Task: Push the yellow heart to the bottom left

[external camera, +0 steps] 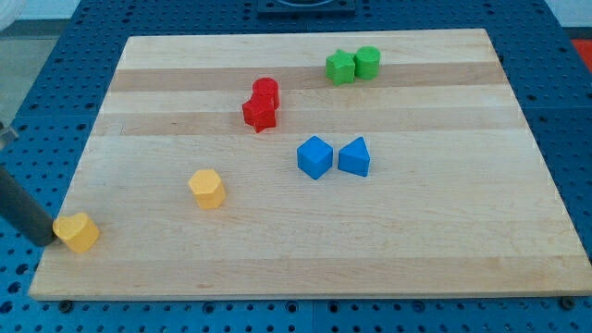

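A yellow block that looks like the heart [77, 231] lies at the board's bottom left corner, close to the left edge. My tip [48, 239] is at the end of the dark rod that slants in from the view's left; it sits right against the heart's left side, at the board's edge. A second yellow block [207, 189], roughly hexagonal, lies to the right of the heart and a little higher.
Two red blocks [262, 102] touch each other above the board's middle. Two green blocks [353, 65] sit side by side near the top. A blue cube [314, 156] and a blue triangular block [354, 156] stand side by side at the centre right. The wooden board [444, 240] lies on a blue perforated table.
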`<action>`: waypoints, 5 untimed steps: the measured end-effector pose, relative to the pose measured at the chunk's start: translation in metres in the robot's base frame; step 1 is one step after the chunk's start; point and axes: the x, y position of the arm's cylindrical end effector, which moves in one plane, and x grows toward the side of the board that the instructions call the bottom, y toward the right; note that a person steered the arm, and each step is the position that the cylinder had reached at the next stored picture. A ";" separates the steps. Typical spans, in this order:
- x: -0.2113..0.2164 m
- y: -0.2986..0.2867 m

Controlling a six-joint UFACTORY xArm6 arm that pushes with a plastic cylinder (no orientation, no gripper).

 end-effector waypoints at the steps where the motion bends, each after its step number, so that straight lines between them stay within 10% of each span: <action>1: -0.015 0.000; 5: 0.000 0.022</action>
